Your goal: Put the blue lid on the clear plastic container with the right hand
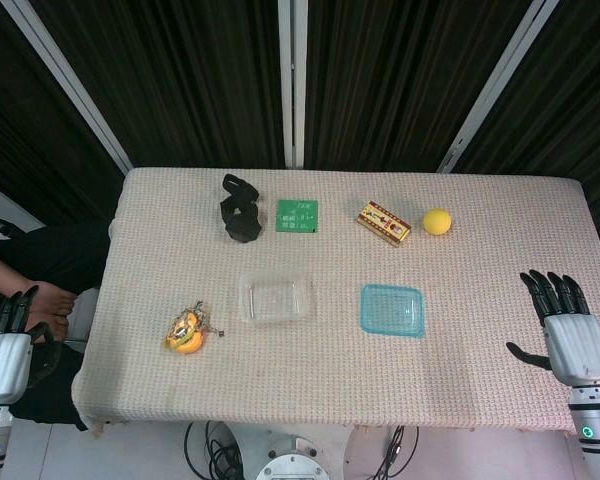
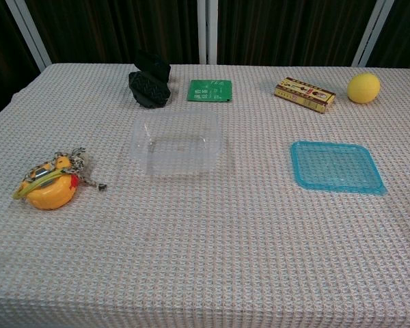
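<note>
Blue lid (image 2: pixel 337 167) flat, translucent, rounded rectangle, beside clear plastic container (image 2: pixel 177 142), right hand (image 1: pixel 560 320) empty, fingers spread

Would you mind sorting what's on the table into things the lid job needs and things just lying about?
Needed: blue lid, clear plastic container, right hand.

Lying about: yellow ball, small printed box, green card, black object, yellow-orange toy.

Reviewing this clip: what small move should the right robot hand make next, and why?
Probably reach left toward the flat blue plastic lid. The right robot hand sits open and empty at the table's edge, and the lid lies apart from the clear plastic container, which is uncovered.
</note>
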{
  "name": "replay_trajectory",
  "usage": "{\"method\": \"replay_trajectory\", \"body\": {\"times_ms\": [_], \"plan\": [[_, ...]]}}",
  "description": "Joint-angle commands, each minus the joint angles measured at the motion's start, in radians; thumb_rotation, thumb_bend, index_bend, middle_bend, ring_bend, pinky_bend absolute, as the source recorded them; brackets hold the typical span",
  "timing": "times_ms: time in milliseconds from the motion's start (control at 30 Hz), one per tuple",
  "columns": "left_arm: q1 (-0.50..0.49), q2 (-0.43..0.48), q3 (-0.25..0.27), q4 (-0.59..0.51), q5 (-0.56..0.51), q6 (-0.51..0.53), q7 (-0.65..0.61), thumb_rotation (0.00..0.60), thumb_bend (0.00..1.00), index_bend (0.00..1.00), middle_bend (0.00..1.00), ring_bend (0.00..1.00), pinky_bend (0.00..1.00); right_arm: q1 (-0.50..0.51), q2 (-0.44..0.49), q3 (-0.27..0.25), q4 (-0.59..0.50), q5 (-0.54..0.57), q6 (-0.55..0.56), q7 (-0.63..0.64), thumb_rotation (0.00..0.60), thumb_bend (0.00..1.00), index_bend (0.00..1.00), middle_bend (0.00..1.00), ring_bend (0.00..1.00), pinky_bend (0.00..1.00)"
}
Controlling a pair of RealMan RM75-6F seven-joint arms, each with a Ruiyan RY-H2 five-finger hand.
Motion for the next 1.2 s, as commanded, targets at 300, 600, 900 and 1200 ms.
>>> {"method": "replay_trajectory", "body": {"times_ms": [300, 600, 900, 1200], "plan": [[-0.001, 0.010, -0.002, -0.019, 0.003, 0.000, 0.016, 0.600, 0.00, 0.08, 0.02, 0.00, 0.00, 0.004, -0.003, -0.010, 0.000, 0.012, -0.023, 0.015, 0.600, 0.01, 0.00, 0.08, 0.00, 0.00], [-0.004, 0.014, -0.001, -0.021, 0.014, -0.001, 0.023, 0.600, 0.00, 0.08, 0.02, 0.00, 0.00, 0.073, 0.008, -0.013, -0.040, 0.073, -0.184, 0.028, 0.600, 0.01, 0.00, 0.11, 0.00, 0.00], [-0.015, 0.008, 0.002, -0.004, 0.008, -0.033, 0.009, 0.600, 0.00, 0.08, 0.02, 0.00, 0.00, 0.225, -0.127, 0.045, -0.004, 0.224, -0.418, 0.046, 0.600, 0.00, 0.00, 0.13, 0.00, 0.00], [-0.023, -0.003, 0.001, 0.025, 0.004, -0.049, -0.017, 0.600, 0.00, 0.08, 0.02, 0.00, 0.00, 0.338, -0.299, 0.068, 0.044, 0.401, -0.530, -0.079, 0.600, 0.00, 0.00, 0.12, 0.00, 0.00]]}}
